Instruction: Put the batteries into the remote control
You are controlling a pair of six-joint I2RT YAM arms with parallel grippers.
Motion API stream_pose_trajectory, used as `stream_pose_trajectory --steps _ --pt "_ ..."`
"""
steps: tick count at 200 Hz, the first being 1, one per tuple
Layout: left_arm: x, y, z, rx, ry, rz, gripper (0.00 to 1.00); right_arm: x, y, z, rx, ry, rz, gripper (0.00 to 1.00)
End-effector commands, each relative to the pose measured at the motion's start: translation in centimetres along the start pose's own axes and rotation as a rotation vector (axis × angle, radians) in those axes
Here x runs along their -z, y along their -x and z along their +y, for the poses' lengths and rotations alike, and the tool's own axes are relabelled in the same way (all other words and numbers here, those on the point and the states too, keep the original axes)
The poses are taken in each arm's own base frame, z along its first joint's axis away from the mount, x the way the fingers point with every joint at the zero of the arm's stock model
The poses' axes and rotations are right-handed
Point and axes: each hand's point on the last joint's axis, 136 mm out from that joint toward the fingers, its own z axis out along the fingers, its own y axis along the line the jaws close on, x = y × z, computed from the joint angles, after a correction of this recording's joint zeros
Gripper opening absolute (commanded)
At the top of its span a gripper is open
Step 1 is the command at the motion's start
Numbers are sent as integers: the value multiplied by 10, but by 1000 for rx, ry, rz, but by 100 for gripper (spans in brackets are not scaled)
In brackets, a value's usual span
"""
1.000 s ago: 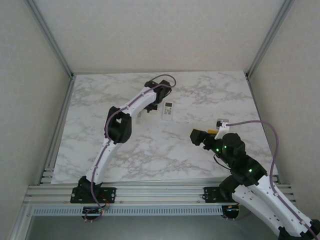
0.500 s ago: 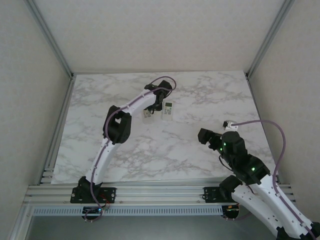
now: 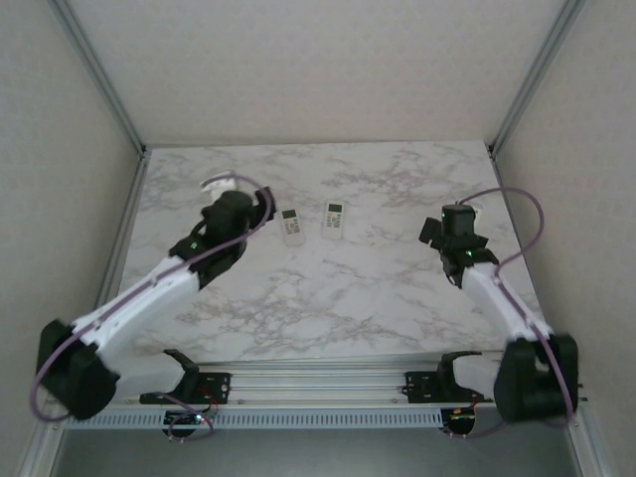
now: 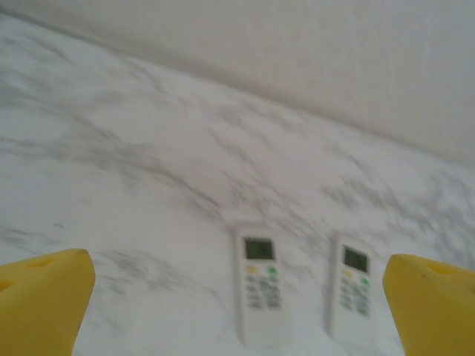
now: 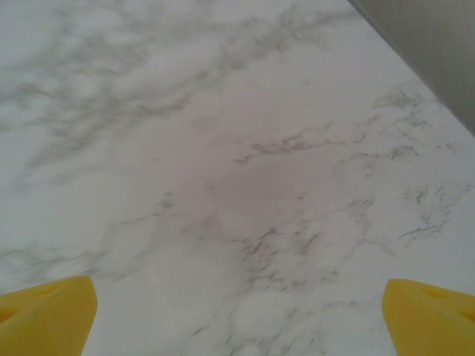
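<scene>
Remotes (image 3: 290,227) are lying face up, probably skidding if flipped; left tool (image 3: 262,205) and right tool (image 3: 428,231) are gaping empty.

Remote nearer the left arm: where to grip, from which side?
Pinch the nearer remote across its long edges, mid-body, from straight above. It lies flat, face up, narrow, with a bare gap to the other remote, so the open left gripper probably straddles it.

White remotes (image 4: 256,289) with greenish screens (image 4: 258,248), grey-veined white marble table (image 3: 348,288), yellow jaws, black-and-white arms (image 3: 149,298)
</scene>
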Motion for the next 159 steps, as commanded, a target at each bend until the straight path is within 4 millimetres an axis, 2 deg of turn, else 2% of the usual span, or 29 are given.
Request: stream_pose_trajectory --steps 1,9,19,30,38,45,56,71,101,119,137,151,159 --pt "9 9 61 -8 188 -190 100 -45 15 3 35 -19 -103 99" --pt "16 9 77 -18 215 -235 100 -61 9 9 72 -7 -96 99" --pt "22 6 94 -51 238 -282 99 -79 12 10 110 -52 -127 99" --pt "28 0 112 -96 276 -318 100 -85 11 10 116 -80 -97 99" --pt "31 0 123 -100 292 -352 100 -81 14 15 127 -44 -121 98" --pt "32 -2 134 -95 314 -373 100 -70 19 27 139 50 -196 99" --pt "30 -5 153 -73 336 -393 100 -52 5 33 135 183 -296 99" --pt "25 -8 174 -58 327 -408 100 -51 2 35 126 254 -321 99" --pt "18 -15 192 -8 195 -491 100 -50 0 37 139 248 -319 99" --pt "-2 -21 203 -43 228 -465 100 -50 0 37 139 247 -319 99" --pt "-30 -31 197 -71 176 -428 100 -50 0 38 139 249 -320 99" --pt "-53 -42 202 -76 192 -388 100 -50 0 37 139 248 -319 99" --pt "-59 -49 201 -91 195 -336 100 -51 -1 37 139 248 -317 99"
